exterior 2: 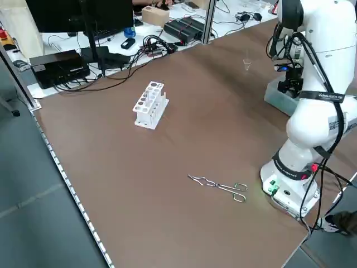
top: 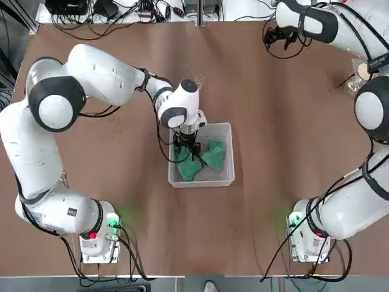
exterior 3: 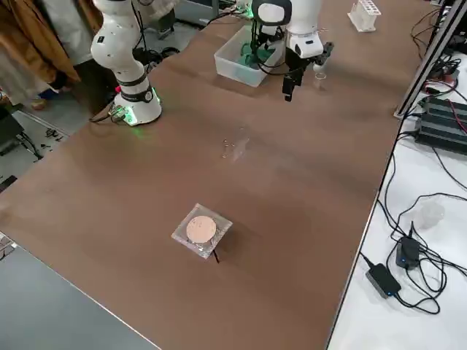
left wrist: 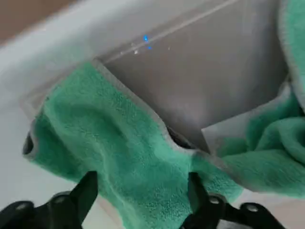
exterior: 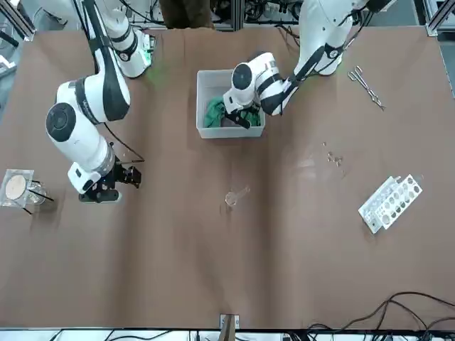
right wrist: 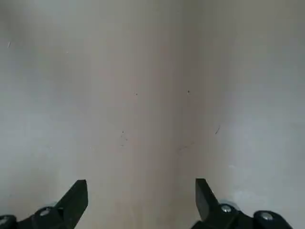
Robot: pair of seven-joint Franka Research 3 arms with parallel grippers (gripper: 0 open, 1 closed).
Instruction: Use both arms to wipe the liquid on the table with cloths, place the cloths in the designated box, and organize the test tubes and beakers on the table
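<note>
Open brown tabletop (top: 261, 231) spreads between the box (top: 226, 177) and the right arm (top: 368, 194), a wide lane for a pincer. Low walls and two bunched green cloths (top: 187, 165) crowd the left pincer (top: 187, 143) inside the box; a white rack (exterior: 391, 204) and metal tongs (exterior: 368, 89) obstruct the left arm's side.
</note>
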